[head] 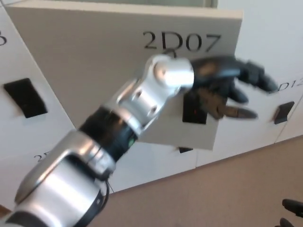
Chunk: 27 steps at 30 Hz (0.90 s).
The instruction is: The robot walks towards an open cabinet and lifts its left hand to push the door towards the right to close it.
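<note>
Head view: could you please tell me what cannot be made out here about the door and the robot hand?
- Door 2D07: whether fully shut; top edge cut off by the frame.
- Left robot hand: fingertips motion-blurred; contact with the door unclear.
- Black plate: partly behind the hand.
- Label at left: cut by the edge.
- Right robot hand: not in view.

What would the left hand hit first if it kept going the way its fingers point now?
The left hand points right, past the 2D07 door edge. The next thing in line looks like the neighbouring locker front with its black handle, though depth is unclear.
</note>
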{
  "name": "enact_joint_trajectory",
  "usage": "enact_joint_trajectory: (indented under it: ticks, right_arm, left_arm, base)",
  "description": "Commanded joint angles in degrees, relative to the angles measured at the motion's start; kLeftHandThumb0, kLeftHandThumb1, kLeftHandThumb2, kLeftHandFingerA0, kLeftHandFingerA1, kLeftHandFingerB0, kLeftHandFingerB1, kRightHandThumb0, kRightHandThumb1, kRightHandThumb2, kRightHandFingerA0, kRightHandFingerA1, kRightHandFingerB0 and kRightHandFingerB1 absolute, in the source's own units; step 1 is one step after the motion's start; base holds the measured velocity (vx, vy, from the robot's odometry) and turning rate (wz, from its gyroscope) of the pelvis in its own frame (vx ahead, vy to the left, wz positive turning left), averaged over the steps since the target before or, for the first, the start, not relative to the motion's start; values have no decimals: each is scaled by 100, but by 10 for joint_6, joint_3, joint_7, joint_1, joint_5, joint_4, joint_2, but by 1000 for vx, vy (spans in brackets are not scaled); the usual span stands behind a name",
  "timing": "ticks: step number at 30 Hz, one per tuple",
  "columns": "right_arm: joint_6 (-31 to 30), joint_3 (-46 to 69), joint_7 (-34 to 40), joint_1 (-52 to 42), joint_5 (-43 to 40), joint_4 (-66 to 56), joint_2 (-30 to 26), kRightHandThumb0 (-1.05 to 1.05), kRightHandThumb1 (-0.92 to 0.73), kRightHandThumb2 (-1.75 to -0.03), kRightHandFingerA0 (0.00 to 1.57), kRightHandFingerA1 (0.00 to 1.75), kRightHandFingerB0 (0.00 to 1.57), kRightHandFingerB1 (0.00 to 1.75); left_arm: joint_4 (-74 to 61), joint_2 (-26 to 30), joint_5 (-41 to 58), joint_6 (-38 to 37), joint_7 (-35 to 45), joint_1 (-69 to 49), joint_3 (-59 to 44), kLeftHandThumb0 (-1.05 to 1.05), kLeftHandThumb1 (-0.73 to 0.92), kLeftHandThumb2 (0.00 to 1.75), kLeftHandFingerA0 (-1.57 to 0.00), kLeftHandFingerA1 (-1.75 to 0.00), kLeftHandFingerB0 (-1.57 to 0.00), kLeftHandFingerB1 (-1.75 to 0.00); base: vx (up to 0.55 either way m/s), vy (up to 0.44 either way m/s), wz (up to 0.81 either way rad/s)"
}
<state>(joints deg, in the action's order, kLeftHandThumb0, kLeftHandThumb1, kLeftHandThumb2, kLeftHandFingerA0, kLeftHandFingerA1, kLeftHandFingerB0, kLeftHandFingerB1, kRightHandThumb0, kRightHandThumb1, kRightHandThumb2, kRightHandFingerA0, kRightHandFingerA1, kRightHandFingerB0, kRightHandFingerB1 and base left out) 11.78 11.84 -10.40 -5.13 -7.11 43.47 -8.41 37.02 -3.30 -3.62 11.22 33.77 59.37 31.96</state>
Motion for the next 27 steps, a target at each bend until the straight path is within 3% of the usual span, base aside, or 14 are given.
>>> enact_joint_trajectory:
  ticks: [1,5,6,7,8,13,14,17,19,20,23,24,25,27]
  right_arm:
    - [7,-13,17,-2,15,-62,3,-41,-51,-76,72,60,52,52]
    - [4,-15,18,-9,16,-73,6,-38,-52,-74,72,59,51,52]
    - [4,-14,18,-10,15,-74,7,-37,-53,-75,70,59,53,52]
    - [3,-14,17,-11,14,-74,7,-37,-53,-75,70,59,53,52]
    - [2,-14,20,-13,15,-75,9,-37,-52,-74,70,59,52,52]
    - [3,-13,26,-24,16,-82,14,-37,-52,-74,70,59,52,52]
    - [4,-14,27,-29,17,-83,15,-37,-54,-75,71,60,52,52]
    - [0,-13,27,-38,15,-91,15,-37,-55,-76,72,60,53,53]
    - [0,-10,24,-41,13,-91,11,-37,-54,-75,72,60,52,52]
    - [-2,-10,22,-40,13,-92,8,-37,-54,-75,71,60,52,52]
    - [-4,-9,20,-39,12,-93,5,-37,-54,-75,71,60,52,52]
    - [-8,-9,21,-39,12,-96,4,-37,-54,-75,72,60,52,52]
    - [-12,-7,22,-38,11,-97,2,-38,-53,-74,73,60,51,52]
    - [-16,-5,22,-37,9,-98,0,-38,-53,-74,73,60,51,52]
  left_arm:
    - [273,8,-1,7,-189,225,-124,-62,47,86,-1,-36,0,-26]
    - [287,34,7,-3,-187,215,-141,-62,48,87,-1,-38,0,-26]
    - [290,45,5,-11,-186,209,-143,-64,52,88,-34,-65,0,-22]
    - [293,52,3,-17,-185,206,-145,-64,52,88,-34,-65,0,-22]
    - [295,71,4,-22,-180,200,-152,-59,45,84,0,-34,0,-24]
    - [317,125,-1,-38,-162,191,-173,-61,46,84,0,-33,0,-23]
    - [323,149,-3,-42,-160,187,-180,-56,62,74,-4,-22,-5,-20]
    - [347,240,-10,-48,-169,172,-207,-54,64,63,-7,-25,-6,-22]
    - [359,290,-9,-49,-174,162,-225,-57,63,69,-8,-23,-7,-22]
    - [365,330,-10,-55,-175,151,-234,-55,47,86,0,-42,-3,-35]
    - [372,375,-12,-62,-176,137,-245,-55,47,86,0,-42,-3,-35]
    - [376,403,-11,-67,-175,125,-252,-58,68,68,-8,-26,-9,-23]
    - [379,429,-12,-72,-178,109,-257,-57,48,85,0,-41,-1,-35]
    - [384,457,-14,-76,-181,92,-262,-57,48,85,0,-41,-1,-35]
  base:
    - [-17,-117,-28]
    - [24,16,-30]
    - [82,147,-28]
    - [97,135,44]
    - [119,209,-22]
    - [113,175,-8]
    - [97,122,-7]
    - [97,103,-7]
    - [98,69,-58]
    - [95,62,-3]
    - [85,29,-15]
    - [0,0,0]
    - [51,-146,5]
    - [50,-143,-4]
